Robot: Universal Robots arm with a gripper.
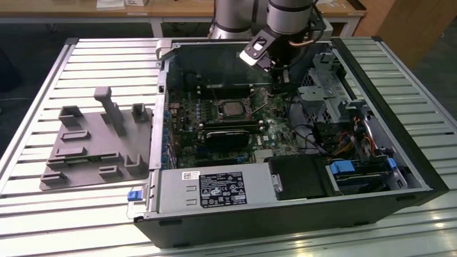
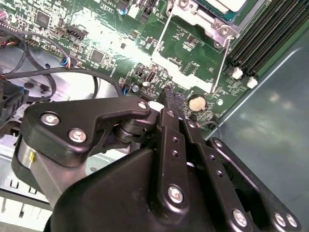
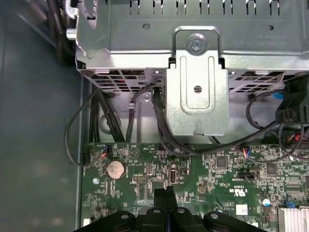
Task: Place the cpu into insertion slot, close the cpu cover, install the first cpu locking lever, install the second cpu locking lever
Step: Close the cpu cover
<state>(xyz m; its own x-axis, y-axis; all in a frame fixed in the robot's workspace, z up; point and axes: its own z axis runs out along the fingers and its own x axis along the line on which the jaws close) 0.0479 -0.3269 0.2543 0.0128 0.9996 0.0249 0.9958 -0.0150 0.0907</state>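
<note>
Exterior view first: the open computer case (image 1: 286,222) lies on the slatted tabletop (image 1: 64,219), and the arm reaches down into it from the side far from that camera. The claw (image 1: 283,80) is inside the case, close to the far wall and toward the exterior view's right of the socket area.

The cpu (image 1: 230,108) is seated in the insertion slot (image 1: 217,109); I see its silver-grey top lying flat inside the black rim. The cpu cover (image 1: 258,97) seems to stand raised at the edge of the slot that faces the claw, not lying over the chip, though I cannot tell its exact angle.

In both wrist views the two black fingers (image 3: 159,199) are pressed together with nothing between them. Their tips hang over the green motherboard (image 3: 217,183), near a round coin battery (image 3: 115,168). I cannot tell if the tips touch the board.

In the first wrist view a silver metal bracket (image 3: 197,87) and several black cables (image 3: 107,121) are beyond the board. On the exterior view's left of the case a grey moulded fixture (image 1: 85,150) rests on the tabletop. A power supply (image 1: 207,190) sits at the near end of the case.
</note>
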